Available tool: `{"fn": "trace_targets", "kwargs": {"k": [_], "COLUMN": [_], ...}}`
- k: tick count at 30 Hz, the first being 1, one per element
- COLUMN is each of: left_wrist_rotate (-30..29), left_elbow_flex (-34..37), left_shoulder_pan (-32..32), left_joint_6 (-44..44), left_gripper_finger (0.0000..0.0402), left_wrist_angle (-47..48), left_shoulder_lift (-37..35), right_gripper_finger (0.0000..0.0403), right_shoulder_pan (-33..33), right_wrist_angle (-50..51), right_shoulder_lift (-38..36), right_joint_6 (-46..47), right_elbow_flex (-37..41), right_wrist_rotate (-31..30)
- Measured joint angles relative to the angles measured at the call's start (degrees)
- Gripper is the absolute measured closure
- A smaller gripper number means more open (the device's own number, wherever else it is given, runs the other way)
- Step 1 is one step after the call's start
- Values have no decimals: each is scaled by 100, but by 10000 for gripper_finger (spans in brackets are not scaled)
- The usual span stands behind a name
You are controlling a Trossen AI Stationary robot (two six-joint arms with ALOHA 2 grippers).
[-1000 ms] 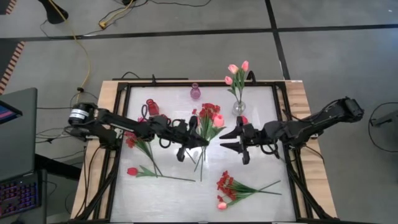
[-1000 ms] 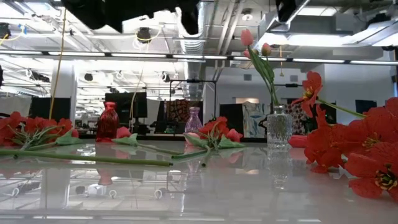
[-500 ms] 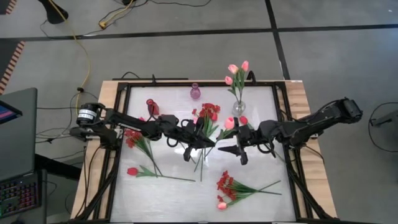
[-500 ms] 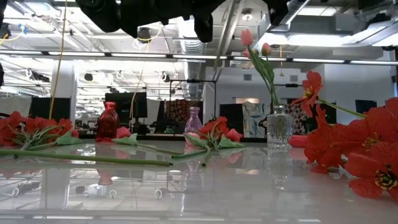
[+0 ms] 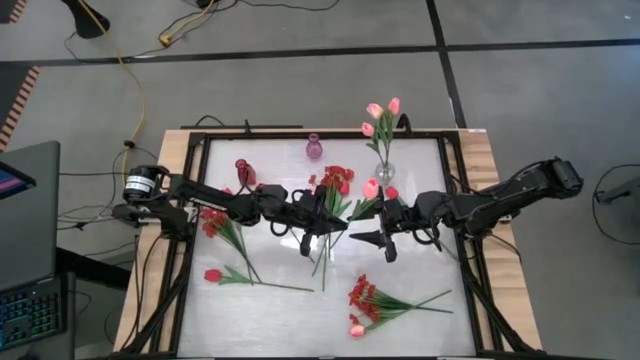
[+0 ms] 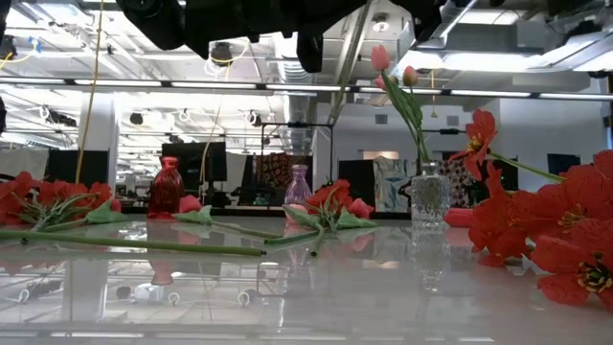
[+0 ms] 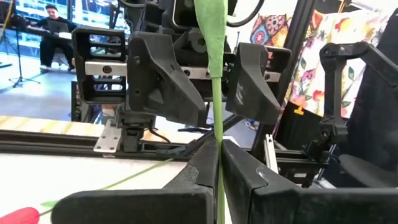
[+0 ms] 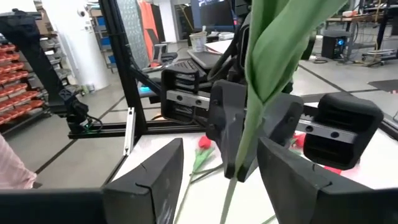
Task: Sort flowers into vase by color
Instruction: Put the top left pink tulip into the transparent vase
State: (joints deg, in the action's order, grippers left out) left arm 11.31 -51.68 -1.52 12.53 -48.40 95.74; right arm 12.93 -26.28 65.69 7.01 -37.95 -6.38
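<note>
My left gripper hovers over the table's middle, shut on the green stem of a pink tulip. My right gripper faces it from the table's right, open. Its two fingers stand on either side of the tulip's stem and leaf, apart from both. A clear glass vase at the far right holds pink tulips. A red vase and a purple vase stand along the far edge. My left gripper pinches the tulip's stem between its two fingers, below the leaf. The fingers lie level, pointing toward the table's right, across the stem. The tulip is lifted clear of the table, its bud toward the far right, its lower stem hanging below the gripper.
Red sprays lie behind the left gripper, with more flowers at the left. A red tulip and a red bunch lie toward the near edge. A red bud lies beside the right gripper. A black frame borders the table.
My left gripper has carried the pink tulip toward the table's right, up to my right gripper. The stem now stands between the right gripper's fingers. The bud has moved right with it and stays clear of the table.
</note>
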Motion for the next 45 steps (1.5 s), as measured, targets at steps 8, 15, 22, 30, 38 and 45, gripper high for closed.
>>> {"fn": "trace_targets", "kwargs": {"k": [8, 15, 22, 30, 38, 45], "left_wrist_rotate": [-185, -294, -429, -584, -633, -708], "left_elbow_flex": [0, 0, 0, 2, 4, 4], "left_shoulder_pan": [0, 0, 0, 2, 232, 542], "left_joint_6": [9, 13, 51, -106, 50, 52], "left_gripper_finger": [401, 401, 401, 382, 279, 212], "left_wrist_angle": [4, 2, 4, 64, 702, 2508], "left_shoulder_lift": [0, 0, 0, -3, -135, -759], "right_gripper_finger": [239, 309, 350, 380, 376, 374], "right_shoulder_pan": [-43, -149, -188, -188, -258, -258], "right_wrist_angle": [1, -39, -48, -11, 902, 2312], "right_shoulder_lift": [2, 4, 4, -11, -723, -1823], "right_joint_6": [1, 3, 4, 6, 6, -231], "right_elbow_flex": [0, 0, 0, 0, 0, -2], "right_wrist_rotate": [-126, -136, -149, -187, -460, -1722]}}
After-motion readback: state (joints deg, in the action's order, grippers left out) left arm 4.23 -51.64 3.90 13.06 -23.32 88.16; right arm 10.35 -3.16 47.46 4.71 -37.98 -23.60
